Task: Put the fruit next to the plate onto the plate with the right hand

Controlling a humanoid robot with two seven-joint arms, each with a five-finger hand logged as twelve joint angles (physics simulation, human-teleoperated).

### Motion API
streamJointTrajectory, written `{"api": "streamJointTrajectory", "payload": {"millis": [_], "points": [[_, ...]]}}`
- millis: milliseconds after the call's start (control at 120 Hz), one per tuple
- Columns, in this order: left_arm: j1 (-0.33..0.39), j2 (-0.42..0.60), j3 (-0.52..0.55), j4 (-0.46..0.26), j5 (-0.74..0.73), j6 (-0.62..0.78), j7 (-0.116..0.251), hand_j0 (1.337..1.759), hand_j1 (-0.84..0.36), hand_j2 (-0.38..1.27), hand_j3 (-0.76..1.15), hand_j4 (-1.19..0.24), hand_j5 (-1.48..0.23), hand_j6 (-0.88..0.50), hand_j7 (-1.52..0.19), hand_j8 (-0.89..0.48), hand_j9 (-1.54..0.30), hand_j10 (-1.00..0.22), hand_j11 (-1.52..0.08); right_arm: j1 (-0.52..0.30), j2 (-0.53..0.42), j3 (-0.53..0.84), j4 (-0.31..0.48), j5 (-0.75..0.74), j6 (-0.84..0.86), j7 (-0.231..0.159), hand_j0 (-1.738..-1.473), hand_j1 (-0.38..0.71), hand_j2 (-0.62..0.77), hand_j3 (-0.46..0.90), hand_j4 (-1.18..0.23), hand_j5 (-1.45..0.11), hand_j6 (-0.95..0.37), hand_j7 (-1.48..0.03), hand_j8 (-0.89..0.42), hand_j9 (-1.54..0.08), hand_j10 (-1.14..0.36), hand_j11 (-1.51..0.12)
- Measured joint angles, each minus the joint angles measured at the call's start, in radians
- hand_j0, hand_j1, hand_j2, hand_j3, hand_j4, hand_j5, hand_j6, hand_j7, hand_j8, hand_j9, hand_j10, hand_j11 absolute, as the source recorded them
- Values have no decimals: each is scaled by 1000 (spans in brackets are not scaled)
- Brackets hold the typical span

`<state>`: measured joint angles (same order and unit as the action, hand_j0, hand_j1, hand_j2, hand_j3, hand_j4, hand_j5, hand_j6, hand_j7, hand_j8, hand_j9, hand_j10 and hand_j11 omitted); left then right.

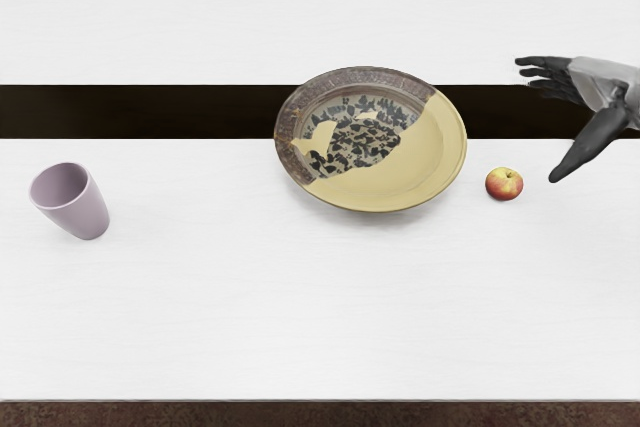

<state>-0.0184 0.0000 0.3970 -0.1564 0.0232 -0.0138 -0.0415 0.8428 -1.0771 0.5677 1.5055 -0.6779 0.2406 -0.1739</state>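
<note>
The small red-and-yellow apple [504,184] lies on the white surface [300,297] just beside the round yellow-and-brown patterned ceramic plate [432,147], at its 4 o'clock, untouched. The dark right hand [590,107] hovers at the apple's 2 o'clock, fingers spread wide, holding nothing. Reaching, grasping, lifting and placing all remain.

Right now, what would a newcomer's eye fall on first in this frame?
The big patterned plate, brown and yellow, sits centre frame. Just to its right lies a small red-yellow apple, apart from it, with the right hand hovering at the right edge, fingers spread and empty. A lilac cup stands tilted far left.
</note>
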Motion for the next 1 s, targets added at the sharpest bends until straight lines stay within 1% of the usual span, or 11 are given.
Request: {"api": "streamJointTrajectory", "payload": {"millis": [100, 175, 217, 317, 467, 558, 667, 900, 1000], "points": [[0, 0, 0, 0, 0, 0, 0, 1658, 69, 47, 0, -234, -304, -234, -304, -234, -304, -234, -304, -8, -1, -61, 70, -89, -172, -73, -1658, -290, -8, 0, -56, -67, -57, -66, -56, -67, -55, -67], [0, 0, 0, 0, 0, 0, 0, 1658, 69, 47, 0, -234, -304, -234, -304, -234, -304, -234, -304, -11, 4, -106, 114, -150, -286, -151, -1658, -289, -7, 0, -58, -69, -60, -68, -59, -69, -57, -69], [0, 0, 0, 0, 0, 0, 0, 1658, 69, 47, 0, -234, -304, -234, -304, -234, -304, -234, -304, -12, 13, -131, 132, -175, -342, -183, -1658, -289, -7, 0, -59, -70, -61, -69, -60, -70, -58, -69], [0, 0, 0, 0, 0, 0, 0, 1658, 69, 47, 0, -234, -304, -234, -304, -234, -304, -234, -304, -13, 50, -181, 154, -219, -467, -268, -1658, -292, -6, 0, -57, -66, -59, -65, -58, -66, -56, -66], [0, 0, 0, 0, 0, 0, 0, 1658, 69, 47, 0, -234, -304, -234, -304, -234, -304, -234, -304, -7, 122, -234, 164, -257, -616, -359, -1658, -295, -6, 0, -54, -63, -57, -62, -55, -63, -53, -62], [-1, 0, 0, 0, 0, 0, 0, 1658, 69, 47, 0, -234, -304, -234, -304, -234, -304, -234, -304, -5, 145, -248, 165, -265, -665, -385, -1658, -294, -6, 0, -55, -64, -58, -63, -56, -64, -54, -64], [0, 0, 0, 0, 0, 0, 0, 1658, 69, 47, 0, -234, -304, -234, -304, -234, -304, -234, -304, -9, 174, -268, 166, -269, -713, -394, -1658, -284, -8, 0, -62, -75, -65, -74, -63, -75, -62, -74], [-1, 0, 0, 0, 0, 0, 0, 1658, 69, 47, 0, -234, -304, -234, -304, -234, -304, -234, -304, -10, 237, -331, 149, -326, -826, -406, -1658, -182, -25, 0, -146, -185, -148, -184, -147, -185, -146, -184], [0, 0, 0, 0, 0, 0, 0, 1658, 69, 47, 0, -234, -304, -234, -304, -234, -304, -234, -304, -3, 269, -346, 136, -351, -842, -425, -1658, -151, -30, 0, -172, -219, -174, -218, -173, -218, -171, -218]]}}
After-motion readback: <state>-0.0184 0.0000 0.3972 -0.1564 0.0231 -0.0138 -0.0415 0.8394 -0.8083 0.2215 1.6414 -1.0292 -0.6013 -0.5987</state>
